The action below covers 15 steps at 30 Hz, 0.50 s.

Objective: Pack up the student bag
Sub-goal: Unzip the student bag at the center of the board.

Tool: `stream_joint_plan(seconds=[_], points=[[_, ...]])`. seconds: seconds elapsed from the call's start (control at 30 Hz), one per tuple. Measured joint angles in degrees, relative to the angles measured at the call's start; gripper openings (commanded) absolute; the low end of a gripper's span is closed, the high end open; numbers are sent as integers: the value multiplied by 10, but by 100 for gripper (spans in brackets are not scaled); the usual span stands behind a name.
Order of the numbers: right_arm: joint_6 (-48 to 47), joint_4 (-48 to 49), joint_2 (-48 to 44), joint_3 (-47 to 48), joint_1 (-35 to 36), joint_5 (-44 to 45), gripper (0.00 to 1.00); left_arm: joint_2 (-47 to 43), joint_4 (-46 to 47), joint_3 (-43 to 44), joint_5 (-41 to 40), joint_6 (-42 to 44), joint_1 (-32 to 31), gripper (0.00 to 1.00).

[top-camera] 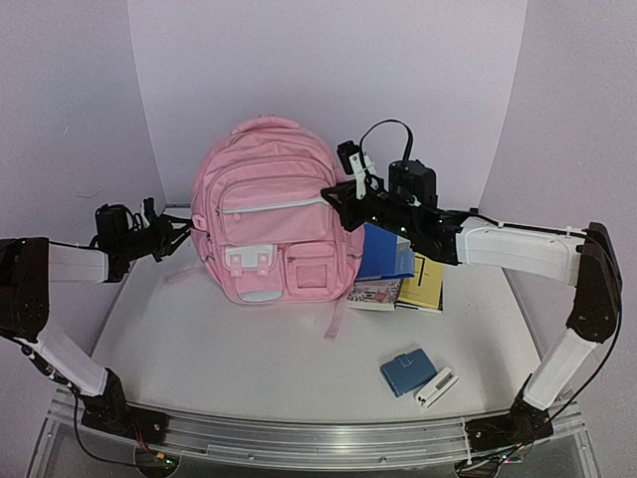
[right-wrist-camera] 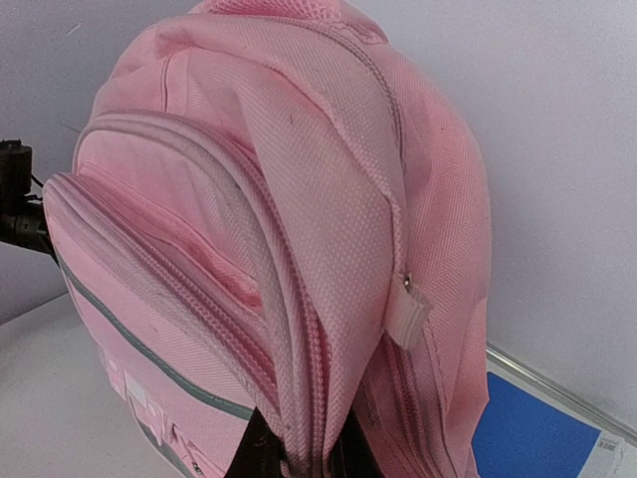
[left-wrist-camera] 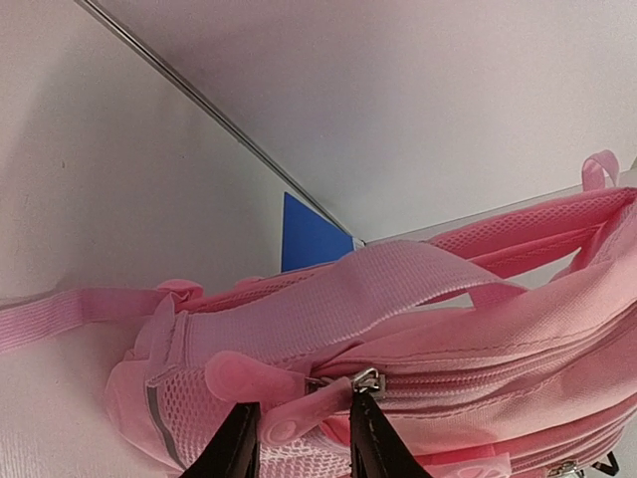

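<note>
Bag stands upright at the back middle of the counter, front pockets facing the arms. One loose strap trails forward from its base.

Left tool is at the bag's left side. Its fingers straddle a pink rubber zip pull, just beside the metal slider. A gap shows between the fingers; cannot tell whether they pinch the pull or only bracket it.

Right tool is at the bag's upper right side, closed on a fold of bag fabric next to a zip seam. Fabric fills the space between the fingers.

Right of the bag, partly under the right arm:
- A blue book lies just beside the bag.
- A yellow book lies next to it.
- A patterned book lies in front, touching both.

Near the front right a blue case and a small white item lie touching each other, well apart from the bag.
</note>
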Motion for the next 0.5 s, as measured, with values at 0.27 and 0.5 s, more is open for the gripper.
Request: stream_joint_plan(seconds=[0.27,0.5], points=[[0,0,0,0,0,1,0,0,23,-5,-12,-29,0,16],[0,0,0,0,0,1,0,-10,24,-7,-15,-34,0,0]])
